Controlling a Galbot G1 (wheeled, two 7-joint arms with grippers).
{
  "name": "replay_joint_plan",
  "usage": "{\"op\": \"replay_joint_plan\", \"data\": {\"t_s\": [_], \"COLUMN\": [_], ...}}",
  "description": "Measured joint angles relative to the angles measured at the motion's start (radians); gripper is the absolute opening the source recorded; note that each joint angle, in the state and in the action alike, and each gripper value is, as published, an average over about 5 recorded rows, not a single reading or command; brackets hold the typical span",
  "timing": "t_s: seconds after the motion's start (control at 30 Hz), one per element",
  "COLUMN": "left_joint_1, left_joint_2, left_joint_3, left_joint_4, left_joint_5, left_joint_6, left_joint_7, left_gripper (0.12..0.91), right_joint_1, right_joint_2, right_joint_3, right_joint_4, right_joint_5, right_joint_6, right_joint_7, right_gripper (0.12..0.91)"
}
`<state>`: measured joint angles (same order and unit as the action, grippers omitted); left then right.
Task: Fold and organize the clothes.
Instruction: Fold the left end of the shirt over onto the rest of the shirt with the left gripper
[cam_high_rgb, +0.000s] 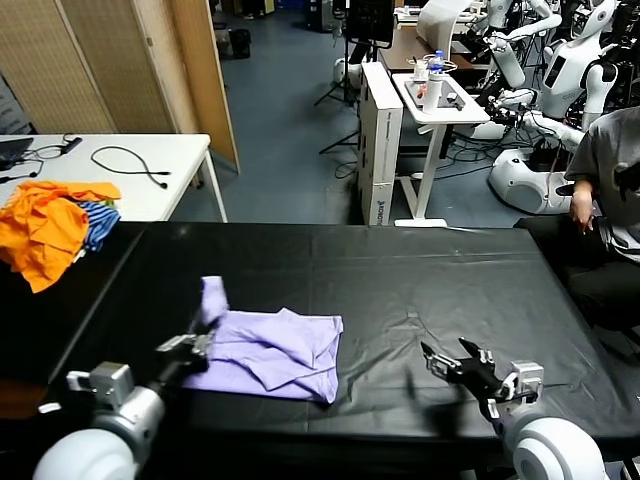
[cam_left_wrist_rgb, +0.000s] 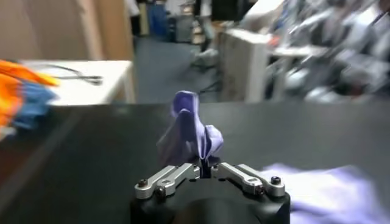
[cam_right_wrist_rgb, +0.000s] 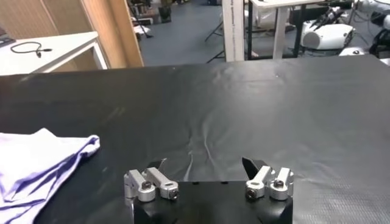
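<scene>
Nearest the head camera, the left gripper (cam_high_rgb: 196, 345) is seen at the near left of the black table (cam_high_rgb: 420, 270), with its fingers closed on a corner of the lavender T-shirt (cam_high_rgb: 275, 355). In the left wrist view the same gripper (cam_left_wrist_rgb: 206, 172) is shown with both fingers drawn together on a bunched fold of the T-shirt (cam_left_wrist_rgb: 190, 135), which is raised above the table surface and stands upright between the fingertips. The remainder of the garment is spread flat and loosely creased on the table, left of centre and near the front edge, with one side folded partway over the middle. Its edge is also visible in the right wrist view (cam_right_wrist_rgb: 42, 161), lying flat on the black cloth.

The right gripper (cam_high_rgb: 462, 362) is held low at the near right of the table, well apart from the T-shirt. Its fingers (cam_right_wrist_rgb: 146, 179) are spread wide and nothing is held between them; only bare black tablecloth (cam_right_wrist_rgb: 244, 103) lies ahead of it.

At the far left, a pile of orange garments (cam_high_rgb: 45, 225) with a blue-striped cloth (cam_high_rgb: 98, 222) is seen at the table's corner, beside a white table (cam_high_rgb: 150, 165) carrying a black cable (cam_high_rgb: 135, 160). Behind the black table, a white stand (cam_high_rgb: 425, 110) with bottles (cam_high_rgb: 434, 70) is visible, and white robots (cam_high_rgb: 560, 70) are grouped at the far right. A seated person (cam_high_rgb: 605, 180) in grey is partly shown at the right edge.
</scene>
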<state>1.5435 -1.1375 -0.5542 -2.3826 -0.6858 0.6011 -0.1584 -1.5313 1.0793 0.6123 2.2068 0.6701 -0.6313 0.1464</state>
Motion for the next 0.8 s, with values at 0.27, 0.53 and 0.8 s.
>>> {"op": "replay_joint_plan", "data": {"t_s": [0.27,0.53,0.8], "left_joint_1": [-0.039,-0.045,-0.058], "left_joint_2": [-0.047,-0.093,-0.137], "left_joint_3": [0.132,0.203,0.245], "left_joint_4": [0.046,0.099,0.134], "left_joint_5": [0.059,0.141,0.172], "left_joint_6": [-0.016,-0.029,-0.034], "left_joint_7": [0.013,0.031,0.031], "left_gripper": [0.196,0.196,0.196], "right_joint_1": [-0.006,0.006,0.020], "right_joint_2": [0.010,0.015,0.009], "right_joint_3": [0.006,-0.009,-0.020], "right_joint_4": [-0.001,-0.018,-0.033], "right_joint_5": [-0.019,-0.033,-0.037], "right_joint_6": [0.002,0.002,-0.001], "right_joint_7": [-0.008,-0.012,-0.017], "right_gripper": [0.907,0.907,0.907]}}
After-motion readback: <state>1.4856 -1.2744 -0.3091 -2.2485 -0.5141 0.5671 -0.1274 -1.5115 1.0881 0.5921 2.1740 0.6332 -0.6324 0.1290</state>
